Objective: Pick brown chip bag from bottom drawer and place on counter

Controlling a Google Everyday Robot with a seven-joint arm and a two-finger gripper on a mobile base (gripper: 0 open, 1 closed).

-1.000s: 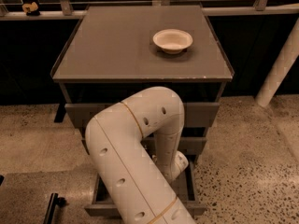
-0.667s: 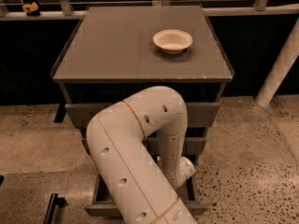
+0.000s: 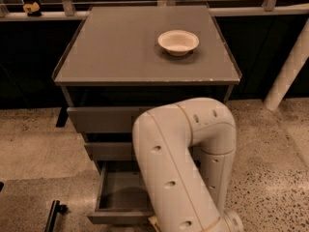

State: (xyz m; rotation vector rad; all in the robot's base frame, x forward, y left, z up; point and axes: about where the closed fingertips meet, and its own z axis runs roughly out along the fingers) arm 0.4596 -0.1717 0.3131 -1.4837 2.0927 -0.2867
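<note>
Arm [image 3: 186, 163] folds over the open bottom drawer [image 3: 115, 193] at 6 o'clock, hiding most of the tool, whose state I cannot tell

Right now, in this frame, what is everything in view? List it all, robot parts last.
counter: one, grey, top of the cabinet, centre.
bowl: one, white, on the counter, back right.
top drawer: one, grey, just under the counter.
middle drawer: one, grey, below the top drawer.
bottom drawer: one, grey, lowest, pulled open, partly covered by the arm.
brown chip bag: none seen; the arm hides much of the drawer.
pillar: one, white, right of the cabinet.
small tan object: one, on the back ledge, far left.
black object: one, on the floor, lower left.
arm: one, white, bent down in front of the cabinet toward the bottom drawer.
gripper: barely in view, beyond the arm's lower end.
</note>
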